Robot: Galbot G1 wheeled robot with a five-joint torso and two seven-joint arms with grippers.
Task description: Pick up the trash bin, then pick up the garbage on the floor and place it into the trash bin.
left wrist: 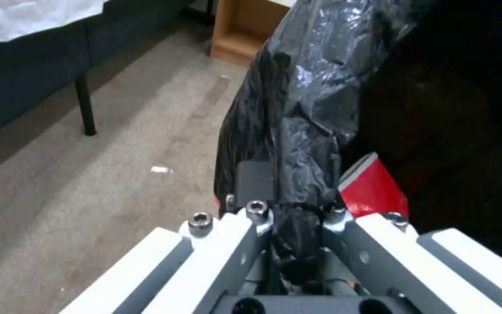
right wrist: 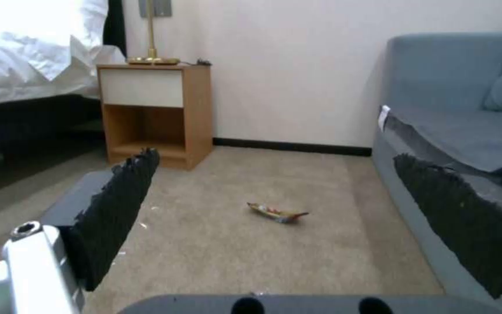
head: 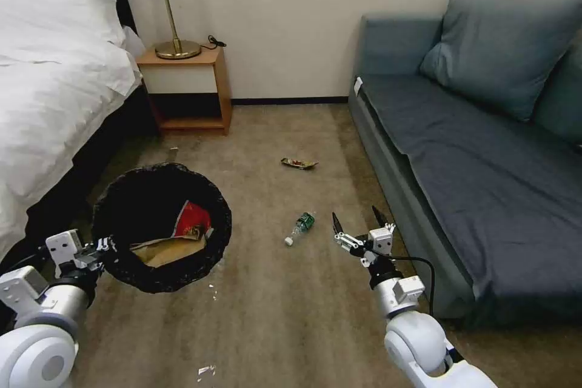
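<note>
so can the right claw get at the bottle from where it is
Probably yes. The right claw hangs open well above the floor where the bottle lies. The left claw is shut on the trash bin.

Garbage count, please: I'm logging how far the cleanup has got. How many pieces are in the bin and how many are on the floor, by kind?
In the bin, held by the left gripper:
red wrapper: 1
brown paper bag: 1

On the carpet, with the open right gripper well above it:
plastic bottle: 1
flat dark-and-gold wrapper: 1

Total: 4
</note>
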